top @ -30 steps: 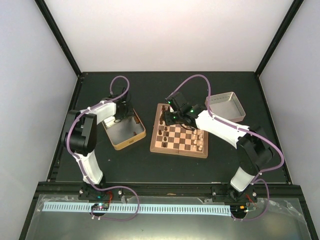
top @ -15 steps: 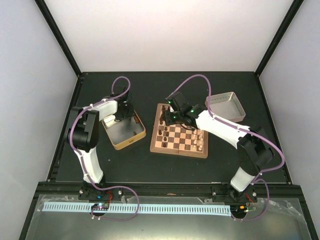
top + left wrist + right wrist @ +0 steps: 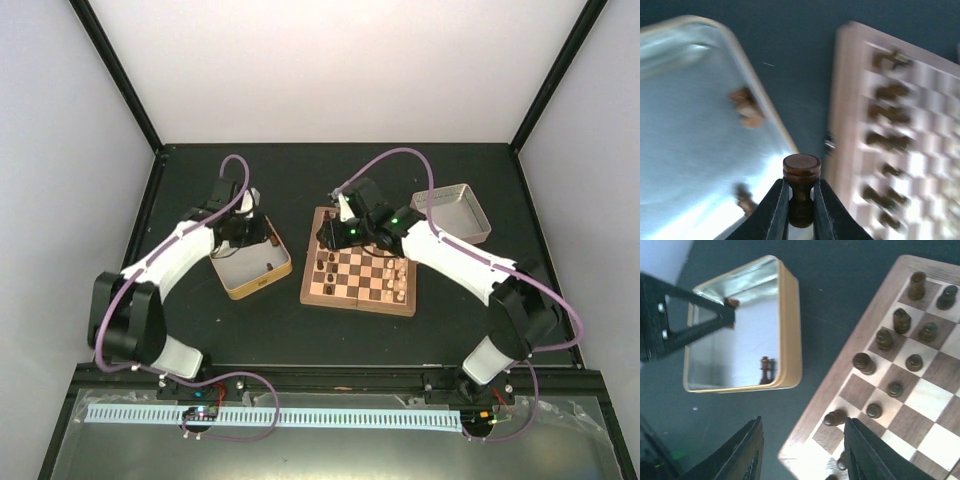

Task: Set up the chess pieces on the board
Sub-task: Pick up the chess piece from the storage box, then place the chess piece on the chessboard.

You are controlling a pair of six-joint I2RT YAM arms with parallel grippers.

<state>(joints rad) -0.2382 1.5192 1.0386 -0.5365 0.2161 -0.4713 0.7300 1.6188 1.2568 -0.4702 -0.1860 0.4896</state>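
Observation:
My left gripper point(image 3: 801, 212) is shut on a dark brown chess piece point(image 3: 801, 172) and holds it above the gold tin's near-board edge. In the right wrist view its tip point(image 3: 730, 316) hangs over the tin with the piece in it. The board point(image 3: 350, 297) lies at the table's middle. Several dark pieces point(image 3: 884, 339) stand in its two left columns. My right gripper point(image 3: 805, 455) is open and empty over the board's left edge point(image 3: 837, 382). In the top view it point(image 3: 331, 237) is above the board's far left corner. The left gripper point(image 3: 254, 236) is over the tin.
The gold tin point(image 3: 284, 267) sits left of the board, with one dark piece point(image 3: 765, 370) lying in it and others point(image 3: 746, 107) blurred. A silver tin point(image 3: 470, 235) lies at the back right. Pale pieces point(image 3: 399, 287) stand on the board's right side.
The left arm has swung its elbow out to the left and its gripper has shifted over the gold tin. The right gripper has moved slightly back and left over the board's corner.

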